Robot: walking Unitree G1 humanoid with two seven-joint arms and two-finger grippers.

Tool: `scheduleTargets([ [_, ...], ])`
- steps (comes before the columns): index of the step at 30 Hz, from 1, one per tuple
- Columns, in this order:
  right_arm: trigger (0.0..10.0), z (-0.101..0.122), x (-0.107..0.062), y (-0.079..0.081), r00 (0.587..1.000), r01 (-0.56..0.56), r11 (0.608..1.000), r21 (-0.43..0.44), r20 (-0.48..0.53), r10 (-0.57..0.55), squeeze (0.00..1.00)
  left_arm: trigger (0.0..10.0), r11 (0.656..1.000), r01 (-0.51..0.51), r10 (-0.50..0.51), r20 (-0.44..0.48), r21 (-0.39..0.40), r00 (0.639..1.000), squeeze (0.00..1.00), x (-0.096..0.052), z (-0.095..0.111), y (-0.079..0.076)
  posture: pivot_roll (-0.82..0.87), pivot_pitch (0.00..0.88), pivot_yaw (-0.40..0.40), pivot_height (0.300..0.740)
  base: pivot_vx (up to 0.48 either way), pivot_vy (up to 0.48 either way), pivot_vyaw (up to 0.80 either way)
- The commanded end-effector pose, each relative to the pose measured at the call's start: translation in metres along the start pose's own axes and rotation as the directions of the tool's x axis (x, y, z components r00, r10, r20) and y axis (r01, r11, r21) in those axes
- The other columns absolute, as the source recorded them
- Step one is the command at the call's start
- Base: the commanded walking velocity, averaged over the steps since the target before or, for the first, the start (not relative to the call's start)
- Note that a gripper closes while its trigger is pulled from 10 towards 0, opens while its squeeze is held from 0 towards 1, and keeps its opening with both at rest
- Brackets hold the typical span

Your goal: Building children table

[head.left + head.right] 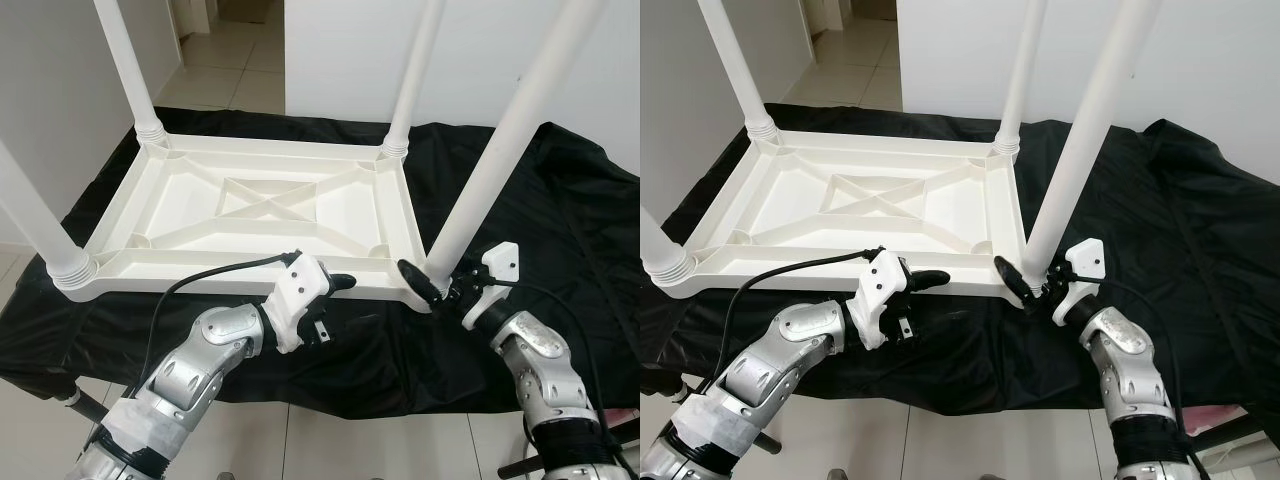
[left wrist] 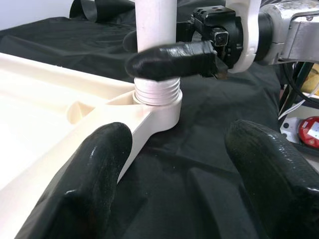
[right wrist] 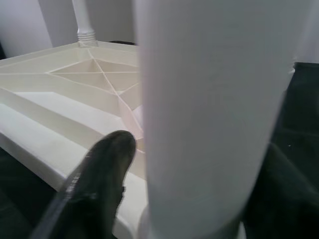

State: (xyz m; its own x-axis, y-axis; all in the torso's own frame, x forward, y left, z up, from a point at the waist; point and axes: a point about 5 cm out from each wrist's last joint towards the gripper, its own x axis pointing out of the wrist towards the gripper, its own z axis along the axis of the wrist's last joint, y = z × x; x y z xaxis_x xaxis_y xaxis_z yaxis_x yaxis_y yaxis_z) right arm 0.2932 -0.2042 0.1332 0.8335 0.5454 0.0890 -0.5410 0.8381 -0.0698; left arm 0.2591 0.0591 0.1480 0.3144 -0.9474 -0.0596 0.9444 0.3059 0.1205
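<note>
A white plastic children's table (image 1: 250, 200) lies upside down on a black cloth, its four legs pointing up. My right gripper (image 1: 432, 283) is open around the near-right leg (image 1: 490, 170) just above its threaded base (image 2: 157, 92), which sits in the corner socket. In the right wrist view one finger (image 3: 102, 174) lies against the leg (image 3: 214, 114). My left gripper (image 1: 330, 303) hovers open at the table's near edge, a short way left of that corner. Its fingers (image 2: 99, 174) hold nothing and frame the socket.
The black cloth (image 1: 560, 200) covers a low platform and hangs over its near edge onto the pale tiled floor (image 1: 330, 445). White walls stand close behind and to the left. A red object (image 2: 306, 132) lies off to the right, beyond the cloth.
</note>
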Motion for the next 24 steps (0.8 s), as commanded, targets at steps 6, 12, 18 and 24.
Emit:
scheduleTargets([
  [6, 0.0, -0.007, -0.005, -0.002, 0.999, -0.021, 1.000, 0.010, -0.032, 0.021, 0.00, 10.0, 0.993, 0.121, -0.121, -0.011, 0.002, 0.993, 0.00, 0.003, 0.001, -0.011, 0.00, 0.000, -0.041, 0.740, 0.000, 0.000, 0.00],
  [12, 10.0, -0.009, -0.008, 0.000, 0.999, -0.008, 1.000, 0.030, -0.032, 0.009, 0.00, 10.0, 0.993, 0.117, -0.117, -0.014, -0.001, 0.993, 0.00, 0.003, 0.000, -0.010, 0.00, 0.000, -0.045, 0.740, 0.000, 0.000, 0.00],
  [18, 10.0, -0.002, -0.005, 0.012, 0.999, 0.048, 0.998, 0.042, -0.003, -0.048, 0.00, 10.0, 0.994, 0.110, -0.110, -0.014, 0.003, 0.994, 0.00, 0.003, 0.001, -0.010, -0.01, 0.000, -0.048, 0.740, 0.000, 0.000, 0.00],
  [24, 10.0, 0.006, 0.002, 0.028, 0.978, 0.211, 0.977, 0.016, 0.004, -0.211, 0.00, 10.0, 0.995, 0.100, -0.099, -0.012, 0.002, 0.995, 0.00, 0.003, 0.001, -0.006, -0.01, 0.000, -0.045, 0.740, 0.000, 0.000, 0.00],
])
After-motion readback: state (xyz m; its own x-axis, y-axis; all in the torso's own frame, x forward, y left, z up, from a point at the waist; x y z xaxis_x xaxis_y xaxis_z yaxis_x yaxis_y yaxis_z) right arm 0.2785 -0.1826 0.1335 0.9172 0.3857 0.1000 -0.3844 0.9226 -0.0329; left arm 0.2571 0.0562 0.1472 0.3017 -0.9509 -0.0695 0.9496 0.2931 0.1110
